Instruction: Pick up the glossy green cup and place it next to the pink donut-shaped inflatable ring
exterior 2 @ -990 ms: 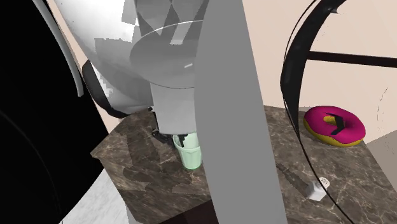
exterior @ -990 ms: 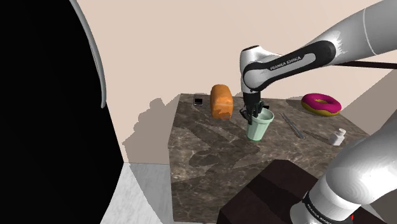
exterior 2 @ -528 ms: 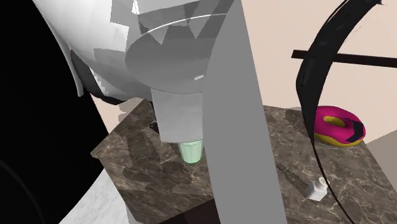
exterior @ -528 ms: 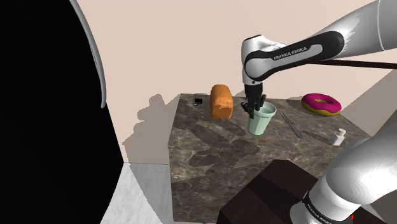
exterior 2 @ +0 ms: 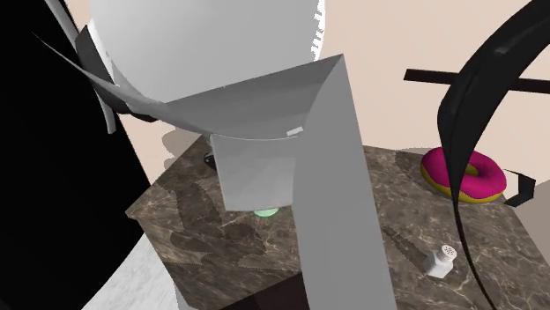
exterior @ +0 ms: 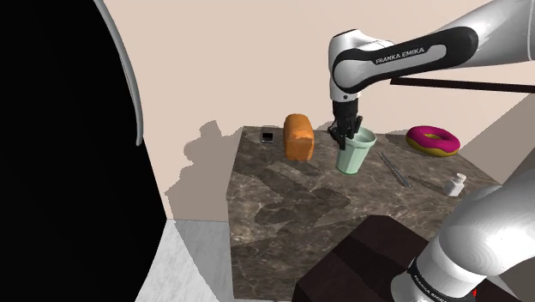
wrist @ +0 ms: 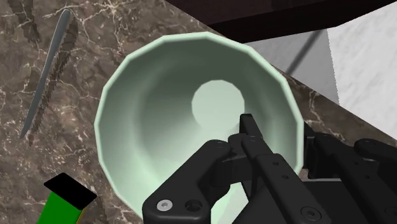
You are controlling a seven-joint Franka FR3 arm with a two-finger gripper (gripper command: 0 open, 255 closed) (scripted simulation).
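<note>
Cup (exterior: 354, 154), pale green, glossy: upright over the dark marble counter (exterior: 274, 202).
Gripper (exterior: 346, 138), black: clenched on the cup's rim. In the wrist view one finger sits inside the cup (wrist: 159, 127) and one outside its wall.
Ring (exterior: 447, 146), pink with a yellow underside: on the counter at the cup's 3 o'clock in the shoulder view, well apart from it.
Loaf (exterior: 298, 137), orange-brown: at the cup's 9 o'clock, near it.
Knife (exterior: 395, 168), grey: at the cup's 4 o'clock.
Shaker (exterior: 456, 184), white: further out at 4 o'clock.

Bread loaf (exterior: 298, 137), knife (exterior: 395, 169), shaker (exterior: 456, 184)
</note>
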